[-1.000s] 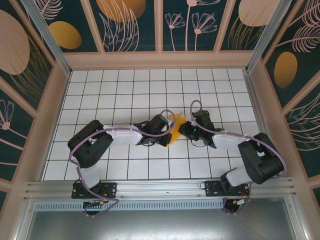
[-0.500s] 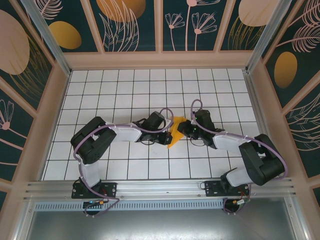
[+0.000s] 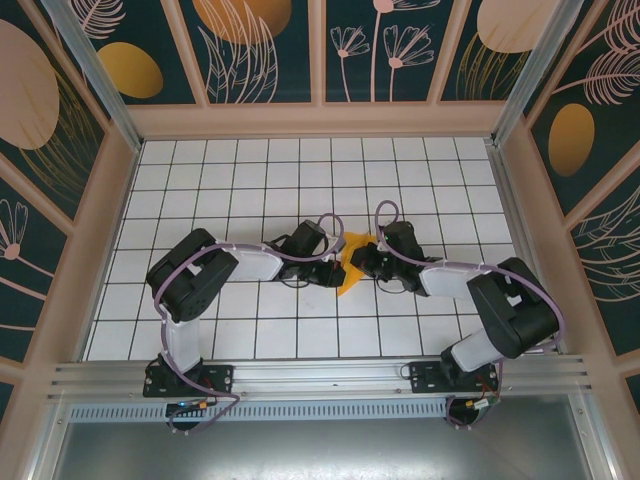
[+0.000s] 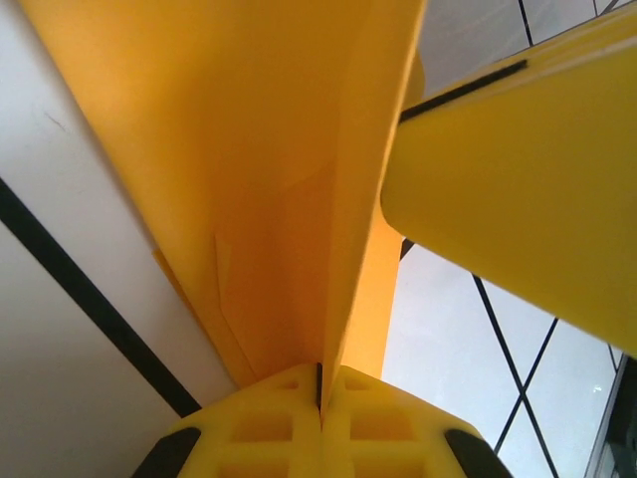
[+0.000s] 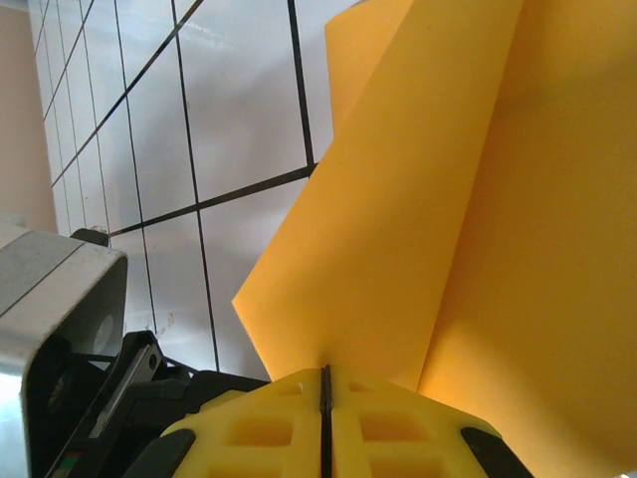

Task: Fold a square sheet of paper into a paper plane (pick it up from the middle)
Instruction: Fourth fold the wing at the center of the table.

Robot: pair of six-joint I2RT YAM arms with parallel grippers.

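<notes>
Centre of the worktop [image 3: 250, 180], a little to the near side. The sheet of paper [image 3: 349, 266] sat between the two arms and looked narrower than a second before, its flaps drawn closer. The right gripper [image 3: 364, 262] had crept left toward the left gripper [image 3: 335, 270], and the left elbow had pulled in. The left jaws were fully closed, pinching the paper's folded edge. The right jaws were nearly closed on the opposite edge. My read: the halves were being pressed together along the centre crease. The fold was under way, not yet a pointed dart.
</notes>
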